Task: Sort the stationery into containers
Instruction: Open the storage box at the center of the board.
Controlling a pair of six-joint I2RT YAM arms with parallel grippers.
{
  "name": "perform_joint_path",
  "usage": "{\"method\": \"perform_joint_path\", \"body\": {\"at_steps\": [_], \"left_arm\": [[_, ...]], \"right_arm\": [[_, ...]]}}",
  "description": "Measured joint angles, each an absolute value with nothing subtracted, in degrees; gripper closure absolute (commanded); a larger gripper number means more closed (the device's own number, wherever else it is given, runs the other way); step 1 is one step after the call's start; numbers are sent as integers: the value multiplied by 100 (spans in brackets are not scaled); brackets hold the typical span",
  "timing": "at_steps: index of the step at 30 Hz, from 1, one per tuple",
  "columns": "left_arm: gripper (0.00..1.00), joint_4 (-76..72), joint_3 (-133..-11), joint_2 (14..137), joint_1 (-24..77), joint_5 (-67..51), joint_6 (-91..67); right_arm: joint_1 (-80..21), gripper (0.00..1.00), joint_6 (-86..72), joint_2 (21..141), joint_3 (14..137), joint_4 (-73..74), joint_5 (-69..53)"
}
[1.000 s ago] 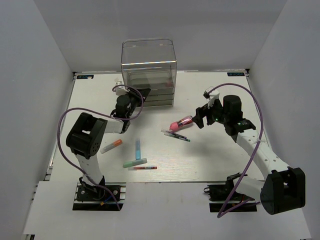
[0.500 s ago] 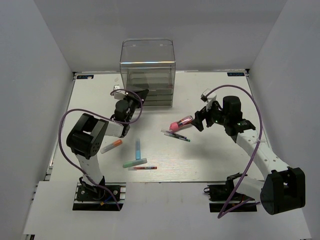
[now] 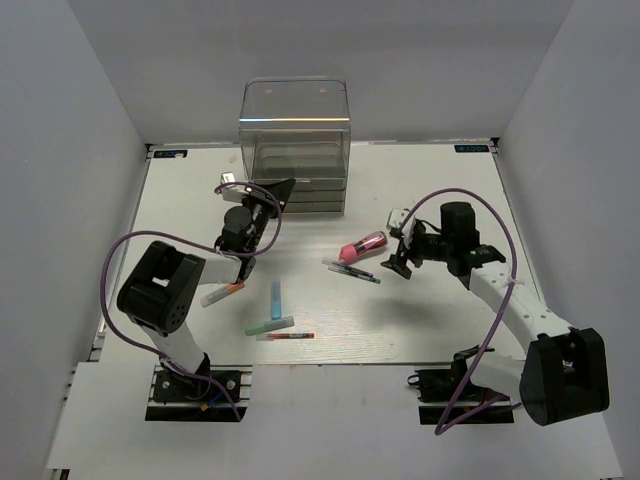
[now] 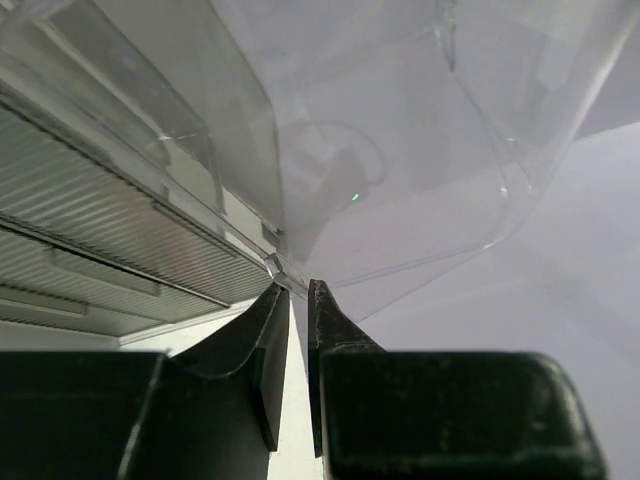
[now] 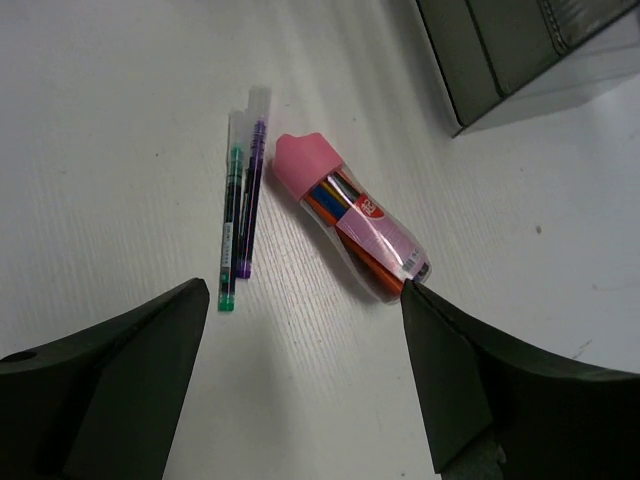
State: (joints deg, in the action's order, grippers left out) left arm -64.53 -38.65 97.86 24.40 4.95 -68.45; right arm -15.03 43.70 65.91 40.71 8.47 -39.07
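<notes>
Pink marker (image 5: 350,232) — beside right end effector (image 5: 305,293)

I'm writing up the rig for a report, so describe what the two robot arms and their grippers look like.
Both arms match: the left arm and right arm have bulky black joint housings joined by white links, each trailed by a looping purple cable. The left gripper and right gripper have black, tapering fingers.

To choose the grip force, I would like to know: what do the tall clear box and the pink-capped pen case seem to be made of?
The clear box: likely hard glossy plastic, see-through, with sharp light reflections. The pink-capped pen case: probably plastic too, smooth matte pink cap, transparent body showing coloured pens inside.
</notes>
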Motion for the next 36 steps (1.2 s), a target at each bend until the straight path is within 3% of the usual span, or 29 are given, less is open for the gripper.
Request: {"method": "perform_joint_path", "body": {"at_steps": [5,14,36], "left_arm": [[100,-6370,-3817,9485,2519,515,-6845],[100,-6283,-3774,9251,2532,534,-6842],[100,-6278,-3717,9236,2532,545,-6845]], "right_arm": [[-1559,23,5937,7000,4091,1133,-4287],[-1955,21,8079,8208,4827,1831,-4228],[-2488,23,8995,9223,5419,1717,-2078]]}}
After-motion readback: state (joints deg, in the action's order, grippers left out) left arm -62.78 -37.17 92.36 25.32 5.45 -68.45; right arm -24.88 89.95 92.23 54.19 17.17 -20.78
